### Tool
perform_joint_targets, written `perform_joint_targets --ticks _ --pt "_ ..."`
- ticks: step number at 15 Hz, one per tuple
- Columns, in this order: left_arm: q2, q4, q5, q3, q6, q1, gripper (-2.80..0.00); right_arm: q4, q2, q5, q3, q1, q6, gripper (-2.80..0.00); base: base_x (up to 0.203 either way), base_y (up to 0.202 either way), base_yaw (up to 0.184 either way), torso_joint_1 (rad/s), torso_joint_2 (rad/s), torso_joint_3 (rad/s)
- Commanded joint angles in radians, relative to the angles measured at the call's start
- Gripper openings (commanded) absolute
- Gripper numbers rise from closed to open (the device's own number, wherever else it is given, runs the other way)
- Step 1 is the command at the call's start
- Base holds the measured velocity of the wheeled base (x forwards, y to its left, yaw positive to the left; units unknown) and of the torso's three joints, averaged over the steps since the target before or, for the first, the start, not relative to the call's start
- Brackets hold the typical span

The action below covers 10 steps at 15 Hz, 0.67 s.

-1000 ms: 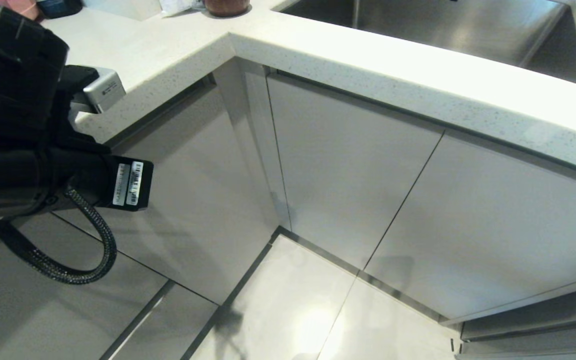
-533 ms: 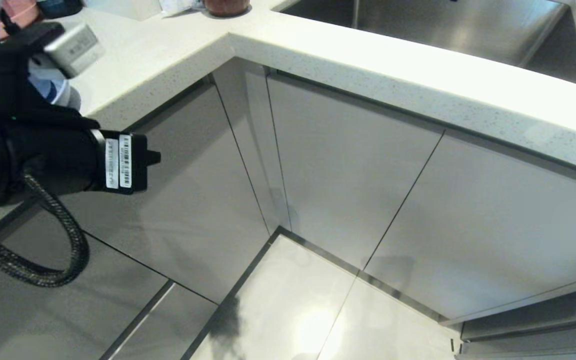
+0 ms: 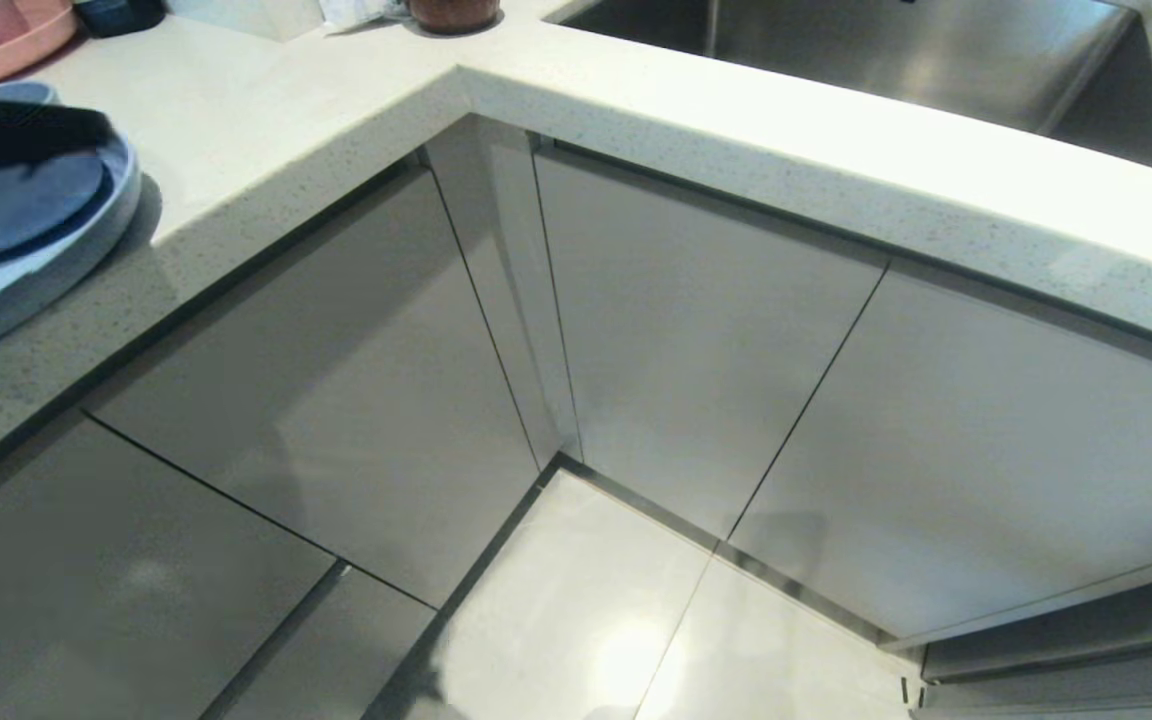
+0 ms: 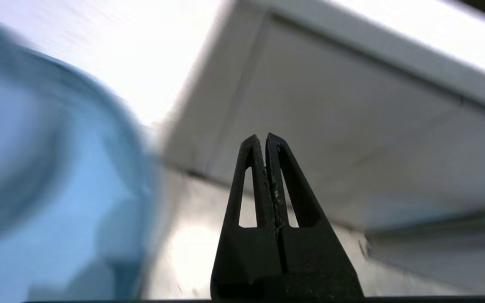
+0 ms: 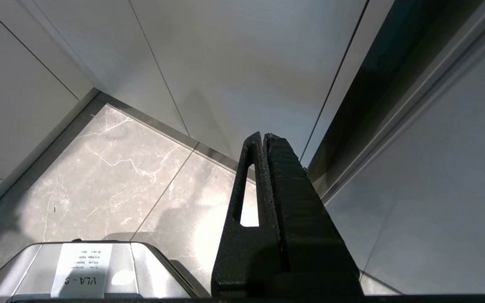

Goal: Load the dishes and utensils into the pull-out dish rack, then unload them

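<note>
The left end effector hung closed and empty beside the light-blue plate on the white surface, while the right end effector, also closed, pointed at the cabinet fronts.

Light-blue matte plate lies flat on the white table at its near-left edge, cut off by the frame; smaller light-blue bowl sits upright inside it, partly hidden by a dark arm part; both blurred in left wrist view
</note>
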Motion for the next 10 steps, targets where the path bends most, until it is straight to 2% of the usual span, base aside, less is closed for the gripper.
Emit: perform_joint_targets --ticks 1,2,6,8,10 --pt "-0.141 -0.024 -0.054 0.008 0.033 0.154 -2.80 0.000 -0.003 0.000 0.002 0.000 0.000 -2.80 0.000 0.000 0.000 0.000 0.00 0.000" --pt "-0.182 -0.036 -0.089 0.012 0.041 0.216 -2.80 0.000 -0.004 0.000 0.002 0.000 0.000 -2.80 0.000 0.000 0.000 0.000 0.00 0.000" --pt "-0.359 -0.037 -0.335 0.089 0.064 0.498 -2.80 0.000 -0.004 0.000 0.002 0.000 0.000 -2.80 0.000 0.000 0.000 0.000 0.00 0.000" --pt "-0.487 -0.018 -0.393 0.191 0.069 0.561 -2.80 0.000 -0.003 0.000 0.002 0.000 0.000 -2.80 0.000 0.000 0.000 0.000 0.00 0.000" --pt "-0.627 -0.011 -0.411 0.307 0.076 0.606 -2.80 0.000 -0.003 0.000 0.002 0.000 0.000 -2.80 0.000 0.000 0.000 0.000 0.00 0.000"
